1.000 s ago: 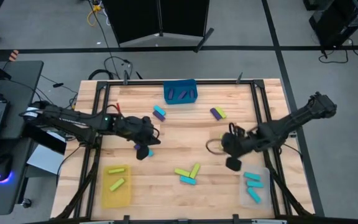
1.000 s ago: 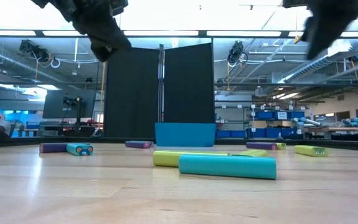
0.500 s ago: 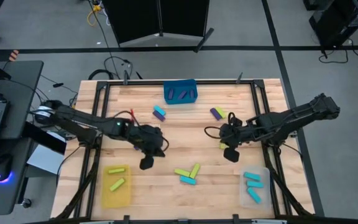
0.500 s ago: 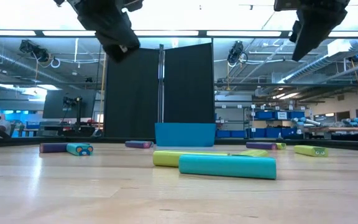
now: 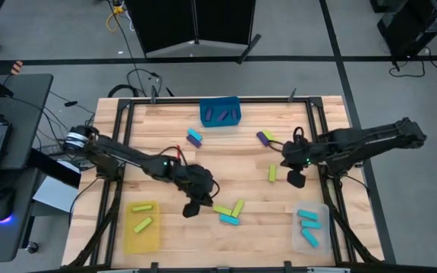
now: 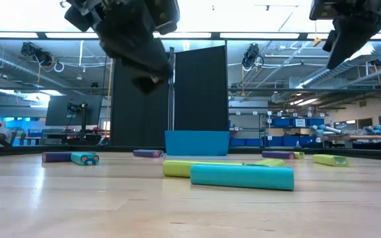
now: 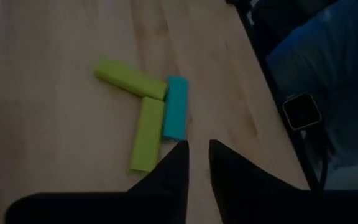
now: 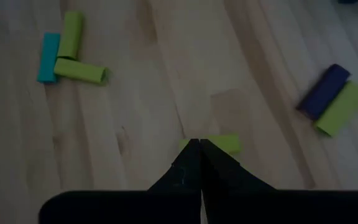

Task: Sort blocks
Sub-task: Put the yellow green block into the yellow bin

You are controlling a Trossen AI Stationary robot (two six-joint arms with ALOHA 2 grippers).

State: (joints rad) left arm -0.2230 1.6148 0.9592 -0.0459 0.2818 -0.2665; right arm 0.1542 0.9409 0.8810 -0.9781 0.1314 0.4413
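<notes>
High view shows sorting partly done — three purple blocks in the blue bin [image 5: 220, 111], two lime in the yellow bin [image 5: 143, 225], three cyan in the clear bin [image 5: 310, 227]. The left gripper [image 5: 190, 208], jaws slightly parted and empty, hangs just beside the lime-and-cyan cluster [image 5: 230, 212]. The right gripper [image 5: 297, 180], jaws shut on nothing, hangs just beside a lone lime block [image 5: 272, 173]. Two mixed pairs lie beyond both, unsorted.

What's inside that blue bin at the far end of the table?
Looking down into the blue bin, three purple blocks lie on its floor. From table height its front wall hides whatever is in it.
</notes>
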